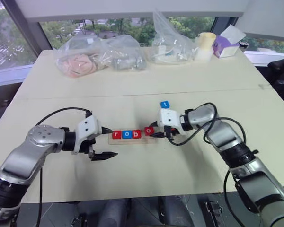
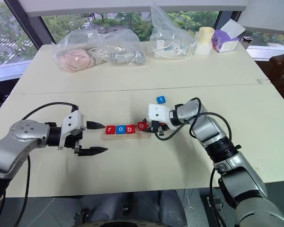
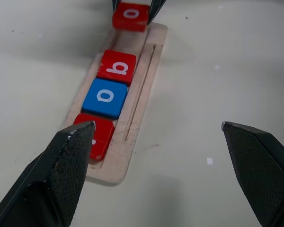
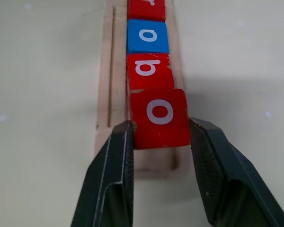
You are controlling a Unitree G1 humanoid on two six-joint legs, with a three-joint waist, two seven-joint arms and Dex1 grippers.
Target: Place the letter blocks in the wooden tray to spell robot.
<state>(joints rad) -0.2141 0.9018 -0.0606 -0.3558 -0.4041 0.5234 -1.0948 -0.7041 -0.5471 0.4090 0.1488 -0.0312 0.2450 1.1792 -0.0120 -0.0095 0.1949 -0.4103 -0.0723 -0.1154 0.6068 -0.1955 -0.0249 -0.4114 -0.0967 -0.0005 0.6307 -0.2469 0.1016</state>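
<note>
Pinching a red "o" block (image 4: 159, 118) by its two side edges, my right gripper (image 4: 158, 137) holds it over the right end of the wooden tray (image 1: 132, 140); its fingers (image 4: 109, 175) are pressed against the block on both sides. From the right wrist view the block sits just beside the red "b" block (image 4: 149, 70), and I cannot tell whether it rests in the recess or is slightly lifted.

Three blocks already lie in the tray in a row: a red "r" (image 1: 116, 135) at the left end, then a blue "o" (image 1: 126, 134), then the red "b". They touch or nearly touch one another. A thin groove runs along the tray beside them.

The blue "t" block (image 1: 164, 104) lies flat on the table (image 1: 132, 179), apart from the tray, at about 1 o'clock from the tray's right end and just beyond my right wrist.

My left gripper (image 1: 105, 143) hovers at the tray's left end, pointing toward it, with its fingers (image 3: 68, 161) spread wide and nothing between them. One finger reaches over the "r" block's end of the tray, the other is out over bare table.

At 12 o'clock along the far edge of the table sit clear plastic bags (image 1: 99, 56), a pale cup (image 1: 204, 46) and a purple-and-white box (image 1: 227, 43).
</note>
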